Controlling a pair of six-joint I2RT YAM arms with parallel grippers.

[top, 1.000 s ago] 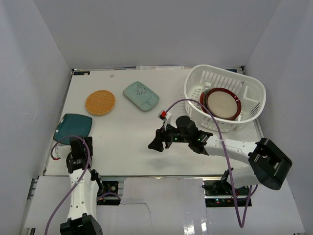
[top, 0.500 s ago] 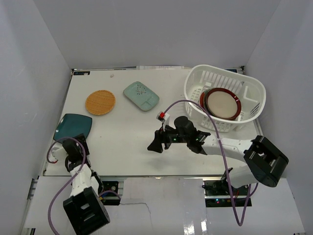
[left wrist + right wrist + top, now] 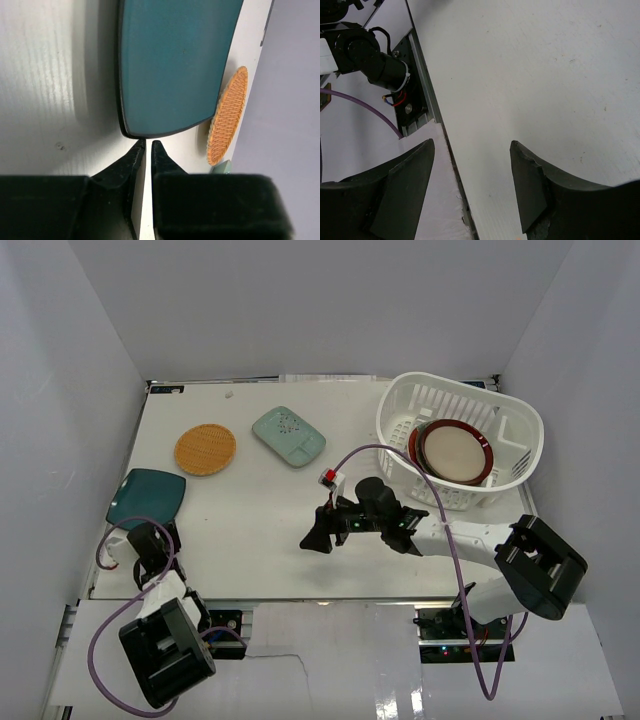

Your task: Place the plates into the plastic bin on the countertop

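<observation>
The dark teal plate (image 3: 148,497) (image 3: 175,65) lies at the countertop's (image 3: 260,520) left edge. My left gripper (image 3: 150,538) (image 3: 148,142) is turned on its side at the plate's near rim, its jaws closed to a thin slit with the tips on that rim. The orange woven plate (image 3: 205,449) (image 3: 229,117) and the mint plate (image 3: 288,435) lie farther back. The white plastic bin (image 3: 395,420) at the back right holds a red-rimmed cream plate (image 3: 455,452). My right gripper (image 3: 318,532) (image 3: 472,145) hovers open over bare countertop near the front edge, holding nothing.
White walls close in the left, back and right sides. The left arm's base and purple cable (image 3: 160,640) sit below the front edge. The right arm's cable (image 3: 380,450) arcs in front of the bin. The right wrist view shows the countertop's front rail (image 3: 420,100).
My left jaws have gone from wide open to a thin slit at the teal plate's rim, and the left arm has moved forward. The right gripper has barely moved.
</observation>
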